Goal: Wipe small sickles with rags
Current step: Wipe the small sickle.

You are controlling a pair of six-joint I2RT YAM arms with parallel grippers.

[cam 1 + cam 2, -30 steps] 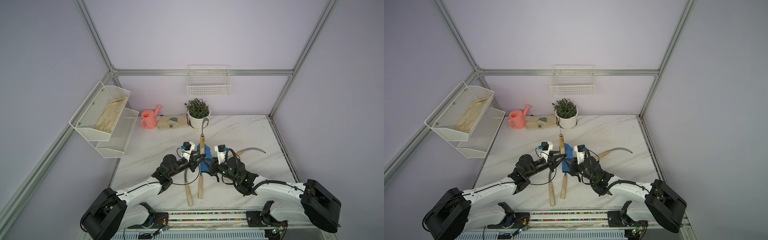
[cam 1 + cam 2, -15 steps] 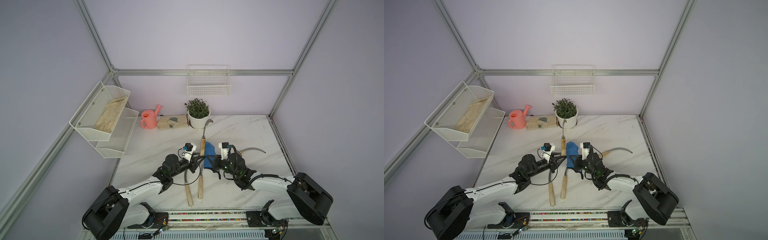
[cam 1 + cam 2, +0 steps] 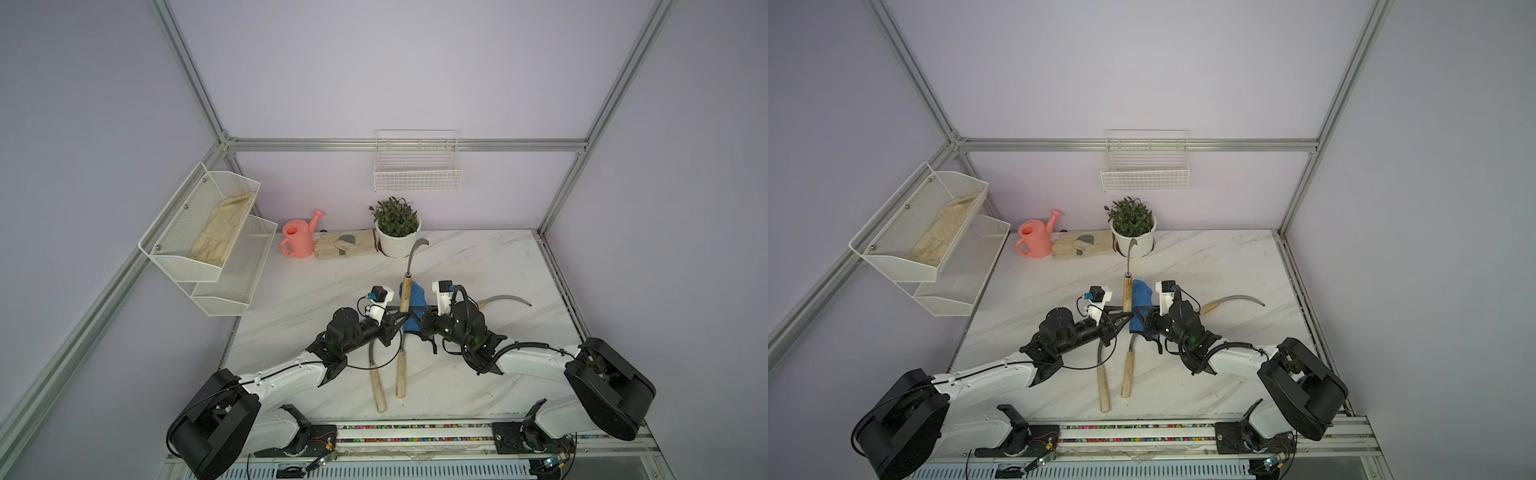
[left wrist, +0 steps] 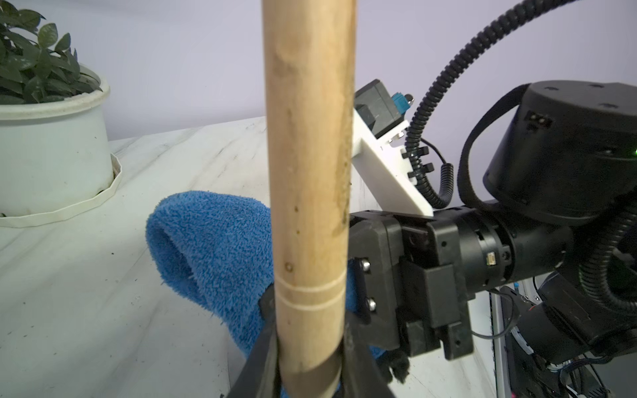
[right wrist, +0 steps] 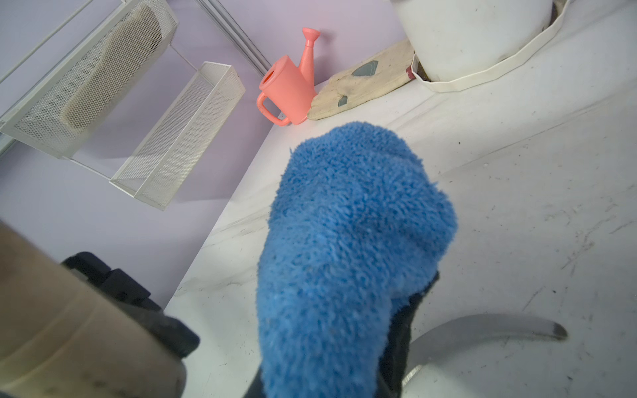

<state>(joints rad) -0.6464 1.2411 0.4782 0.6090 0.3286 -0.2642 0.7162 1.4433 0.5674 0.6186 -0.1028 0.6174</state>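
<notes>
the left gripper (image 3: 400, 316) is clamped on the foot of an upright sickle (image 3: 407, 291), blade uppermost, while the right gripper (image 3: 423, 319), clamped on the rag (image 3: 417, 299), holds it just right of the handle, so wiping likely runs upward.

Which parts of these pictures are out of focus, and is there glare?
Right wrist view: the held sickle's handle is blurred, near the lens; the blue rag is sharp. Left wrist view: handle and rag both sharp. Both top views: even light, no glare.
</notes>
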